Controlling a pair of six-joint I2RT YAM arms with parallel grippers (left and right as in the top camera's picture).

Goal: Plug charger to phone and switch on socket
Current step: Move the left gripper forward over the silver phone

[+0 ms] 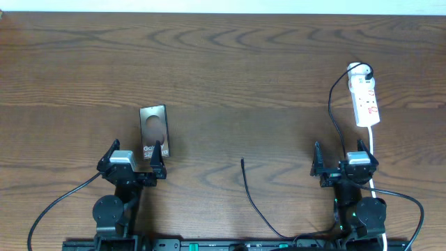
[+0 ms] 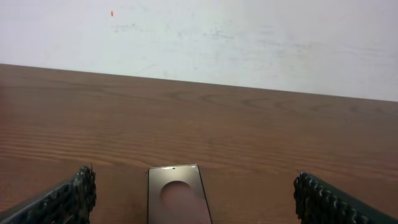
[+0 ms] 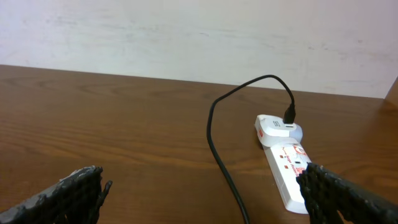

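both spread apart and empty: charger (image 1: 244, 174) tip sits on the surface (image 1: 230, 77) left of the right end effector (image 1: 339, 149), about midway to the left end effector (image 1: 136, 148), cable running fore-aft, phone (image 1: 154, 131) lengthwise just ahead of the left one.

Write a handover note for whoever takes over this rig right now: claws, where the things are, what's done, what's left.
Left claw: open, empty, at the near end of the phone.
Right claw: open, empty, short of the socket.
The charger lies loose on the table between the arms, tip apart from the phone.
Done: nothing visible. Left: pick up tip, plug into phone, switch socket on.
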